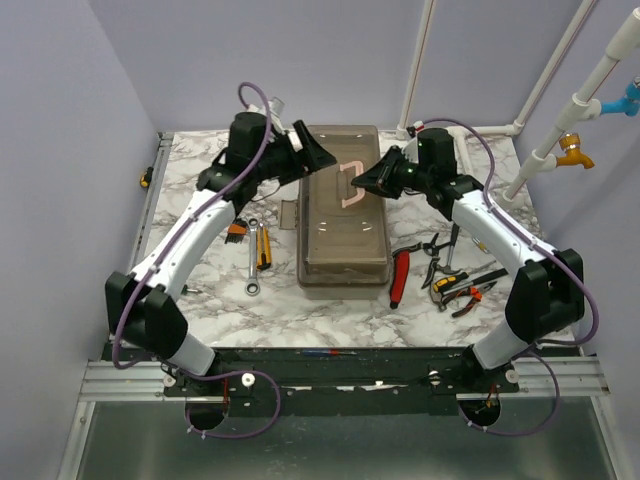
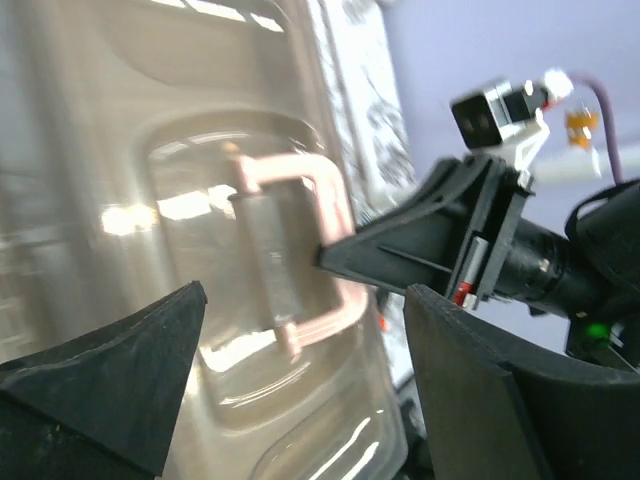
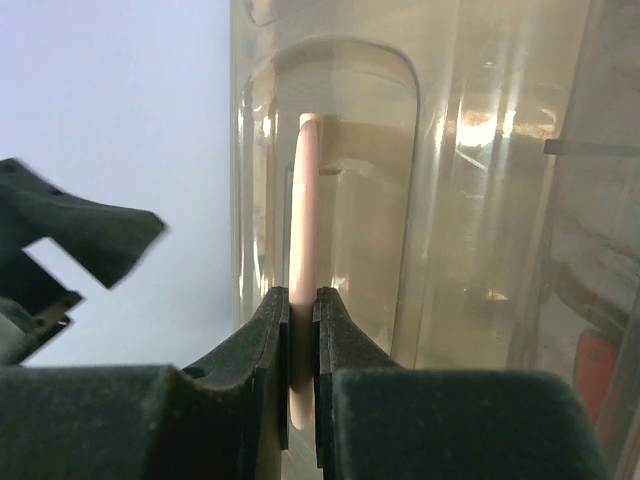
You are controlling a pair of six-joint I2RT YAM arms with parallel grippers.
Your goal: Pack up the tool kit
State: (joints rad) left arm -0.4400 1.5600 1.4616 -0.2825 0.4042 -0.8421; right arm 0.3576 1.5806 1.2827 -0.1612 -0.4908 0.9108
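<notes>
My right gripper [image 3: 303, 300] is pinched shut on the thin pink plastic handle [image 3: 305, 200] of the big beige-grey toolbox with smoky translucent lid [image 1: 345, 230], which lies mid-frame in the overhead view. My left gripper [image 2: 300, 330] gapes wide and empty just upper left of that handle. I judge the box stiff, bulky and slick-lidded, so the handle is the one sure hold, though it may pivot.

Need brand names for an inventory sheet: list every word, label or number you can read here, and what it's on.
No text can be read in any view.
The toolbox lid and pink handle show no lettering.
Any marks on the red cutter, pliers and wrench are too small to read.
</notes>
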